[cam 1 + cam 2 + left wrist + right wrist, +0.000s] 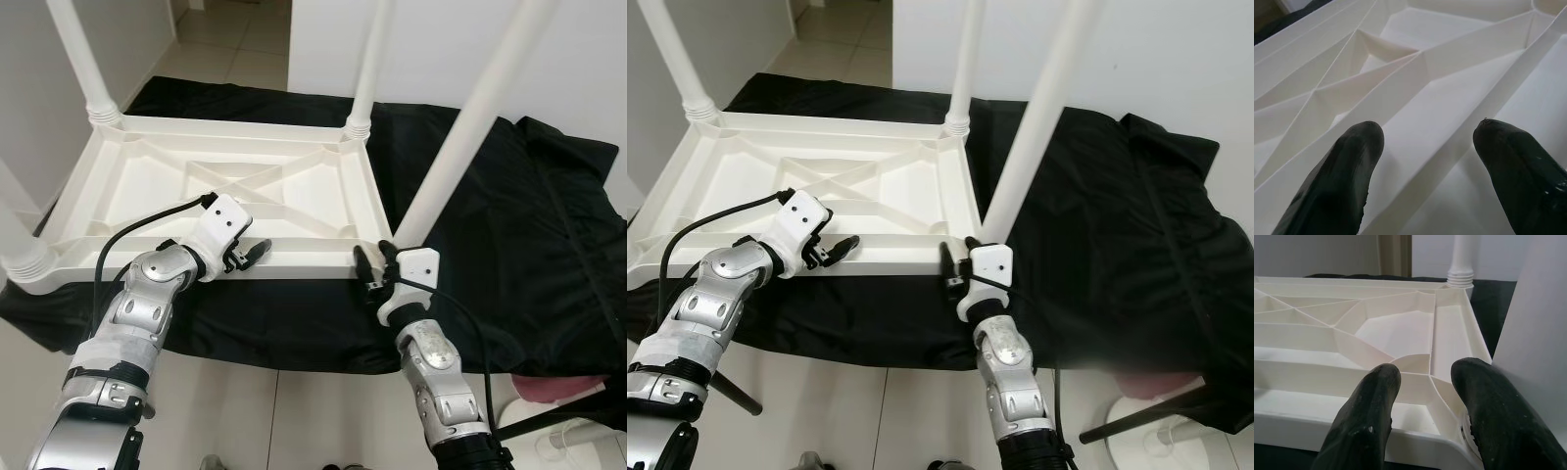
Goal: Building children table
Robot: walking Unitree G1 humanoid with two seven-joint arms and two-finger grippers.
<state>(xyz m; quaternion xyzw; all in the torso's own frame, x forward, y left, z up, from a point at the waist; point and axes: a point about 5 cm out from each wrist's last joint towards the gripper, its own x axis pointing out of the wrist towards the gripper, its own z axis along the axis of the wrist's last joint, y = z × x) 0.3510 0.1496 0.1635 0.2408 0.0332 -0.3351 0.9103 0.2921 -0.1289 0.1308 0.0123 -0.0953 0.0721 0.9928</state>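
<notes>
Main risk, as I read it: the near-right leg (460,147) isn't fully home in its socket, so if the right gripper (376,262) pushes off-axis the leg could lean, pop out or bind, and w/ four tall legs up the whole table (147,186) could rock or slide on the black cloth (509,215), which looks loose and wrinkled. Second risk: the left gripper (253,253) has its jaws apart, one finger either side of a thin rib w/o visibly clamping it, so it gives little bracing if the table shifts; a finger could also wedge in a rib pocket. Right jaws also apart, fingertips at the near rim right by the leg's base, leg just beside the outer finger (1498,411); contact w/ the leg can't be confirmed. Table itself: white plastic, upside down on the cloth, underside up, w/ a raised rim and diagonal cross ribs making shallow pockets. Legs are plain white tubes w/ ribbed collars at the sockets; far-right leg (1460,264) stands straight ahead of the right jaws, far-left leg (83,59) beyond the left jaws, near-left leg (20,245) off to the left gripper's outer side. Plastic looks smooth and slick, so prob. a poor grip surface for the black fingers (1337,181). All four legs appear in place, so task looks near its end, maybe tightening or checking.
</notes>
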